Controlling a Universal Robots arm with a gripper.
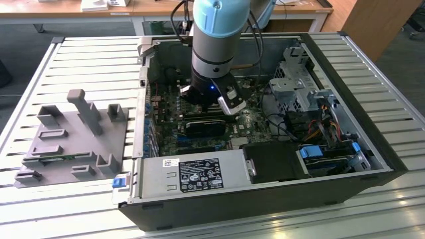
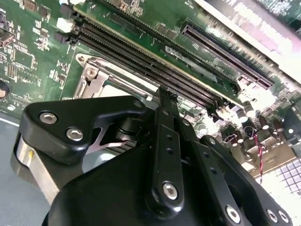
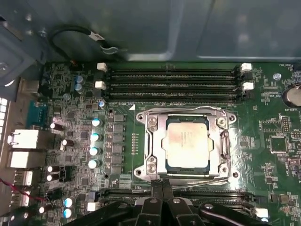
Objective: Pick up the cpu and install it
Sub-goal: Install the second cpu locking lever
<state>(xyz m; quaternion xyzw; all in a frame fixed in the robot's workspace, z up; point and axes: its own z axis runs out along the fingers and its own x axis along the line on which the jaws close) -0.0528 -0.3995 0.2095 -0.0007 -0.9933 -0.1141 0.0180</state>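
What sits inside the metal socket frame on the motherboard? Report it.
The cpu lies flat inside the socket frame, silvery top showing. Whatever is under the chip is covered. The gripper sits at the frame's edge, fingers together.

The arm, a thick cylinder with a pale blue upper section and a silver-grey lower sleeve, is held nearly upright in the exterior view. Below the sleeve a black wrist block is seen, lit by a small blue light, with a white-edged camera module fixed to the side towards the exterior view's right. The black, metal-linked gripper is pointed downward. In the first wrist view its two slim fingers are pressed flat against each other with no gap. Bolted linkage bars are shown in the second wrist view.
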